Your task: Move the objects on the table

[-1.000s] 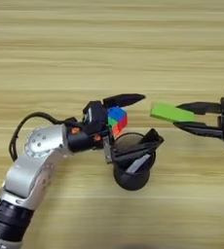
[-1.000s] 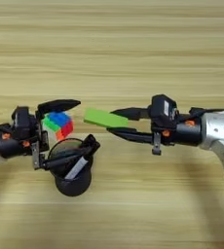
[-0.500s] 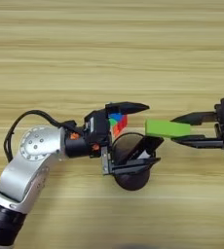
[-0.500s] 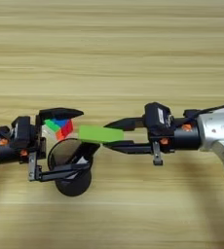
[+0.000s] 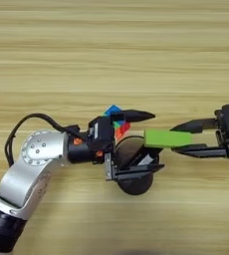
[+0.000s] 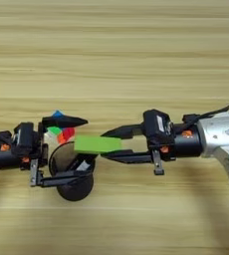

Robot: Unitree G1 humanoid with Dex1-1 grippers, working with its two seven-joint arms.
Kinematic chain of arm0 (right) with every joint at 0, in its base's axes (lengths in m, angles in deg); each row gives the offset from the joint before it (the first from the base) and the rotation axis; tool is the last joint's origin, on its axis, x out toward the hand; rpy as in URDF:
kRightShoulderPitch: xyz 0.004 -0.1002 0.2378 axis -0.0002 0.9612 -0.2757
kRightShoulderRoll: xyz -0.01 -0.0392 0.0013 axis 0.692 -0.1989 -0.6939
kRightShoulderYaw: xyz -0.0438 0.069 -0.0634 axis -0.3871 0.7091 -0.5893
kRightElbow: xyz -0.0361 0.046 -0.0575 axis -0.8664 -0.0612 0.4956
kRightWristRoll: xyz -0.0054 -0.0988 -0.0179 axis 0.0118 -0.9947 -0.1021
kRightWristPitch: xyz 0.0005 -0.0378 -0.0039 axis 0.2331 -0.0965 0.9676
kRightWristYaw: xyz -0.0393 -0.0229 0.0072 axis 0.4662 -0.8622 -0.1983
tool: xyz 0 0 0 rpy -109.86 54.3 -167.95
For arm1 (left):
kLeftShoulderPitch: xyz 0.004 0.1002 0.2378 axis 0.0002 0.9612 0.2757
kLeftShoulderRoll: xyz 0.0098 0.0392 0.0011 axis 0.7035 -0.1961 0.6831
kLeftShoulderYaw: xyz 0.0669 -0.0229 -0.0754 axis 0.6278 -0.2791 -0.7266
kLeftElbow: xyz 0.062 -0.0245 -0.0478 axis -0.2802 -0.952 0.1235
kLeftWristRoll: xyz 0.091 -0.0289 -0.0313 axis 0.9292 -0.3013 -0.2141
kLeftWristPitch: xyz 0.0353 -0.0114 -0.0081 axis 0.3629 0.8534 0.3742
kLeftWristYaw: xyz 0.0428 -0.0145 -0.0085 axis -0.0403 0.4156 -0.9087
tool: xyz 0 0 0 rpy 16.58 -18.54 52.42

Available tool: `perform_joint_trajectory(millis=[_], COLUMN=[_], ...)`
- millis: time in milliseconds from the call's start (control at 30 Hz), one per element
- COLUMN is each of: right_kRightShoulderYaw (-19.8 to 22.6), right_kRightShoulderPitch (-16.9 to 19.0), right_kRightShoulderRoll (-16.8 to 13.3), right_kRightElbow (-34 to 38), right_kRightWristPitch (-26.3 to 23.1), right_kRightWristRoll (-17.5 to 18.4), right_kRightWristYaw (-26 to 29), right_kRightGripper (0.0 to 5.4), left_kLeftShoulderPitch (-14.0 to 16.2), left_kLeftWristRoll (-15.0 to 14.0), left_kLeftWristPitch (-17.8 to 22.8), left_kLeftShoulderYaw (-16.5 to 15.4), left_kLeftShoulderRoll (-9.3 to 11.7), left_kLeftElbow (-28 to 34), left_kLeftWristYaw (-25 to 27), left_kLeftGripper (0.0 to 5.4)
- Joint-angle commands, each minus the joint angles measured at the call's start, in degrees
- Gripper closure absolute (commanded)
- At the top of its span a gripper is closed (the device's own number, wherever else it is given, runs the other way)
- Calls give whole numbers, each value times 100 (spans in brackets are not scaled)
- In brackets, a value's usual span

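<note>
My right gripper [image 6: 103, 145] reaches in from the right, shut on a flat bright-green bar [image 6: 97, 144] and holding it level. The bar's left end hangs over the mouth of the black mesh cup [image 6: 74, 183]. A white marker [image 6: 82, 165] leans inside the cup. My left gripper [image 5: 156, 142] comes from the lower left and is open. One finger lies above the cup's far rim and the other across its near side. The multicoloured puzzle cube [image 5: 114, 123] sits on the table [image 5: 114, 55] just behind the upper finger, partly hidden by it.
My left forearm [image 5: 34, 164] and its black cable cross the lower left of the table. My right forearm [image 6: 221, 137] fills the right edge. Bare wood lies across the whole far half and along the near edge.
My right gripper has carried the green bar toward the near edge and a little left, from beyond the cup's right side to over its mouth. The left gripper has shifted a little toward the near edge; the cup and cube have hardly moved.
</note>
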Motion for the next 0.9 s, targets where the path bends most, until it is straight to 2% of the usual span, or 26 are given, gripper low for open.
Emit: perform_joint_trajectory(millis=[33, 533, 900], right_kRightShoulderYaw=[-39, -209, -233], right_kRightShoulderPitch=[-28, -7, -22], right_kRightShoulderRoll=[-86, -65, -70], right_kRightElbow=[59, -30, -70], right_kRightWristPitch=[-57, 8, 27], right_kRightWristRoll=[37, -74, -41], right_kRightWristYaw=[32, 35, 48], right_kRightGripper=[400, 400, 400], left_kLeftShoulderPitch=[-2, -18, -59], left_kLeftWristRoll=[112, 126, 133], left_kLeftWristPitch=[-28, -39, -38], left_kLeftShoulderYaw=[39, 77, 114], left_kLeftShoulderRoll=[36, 34, 17], left_kLeftElbow=[51, 90, 58], left_kLeftWristYaw=[2, -6, -5], left_kLeftGripper=[107, 230, 344])
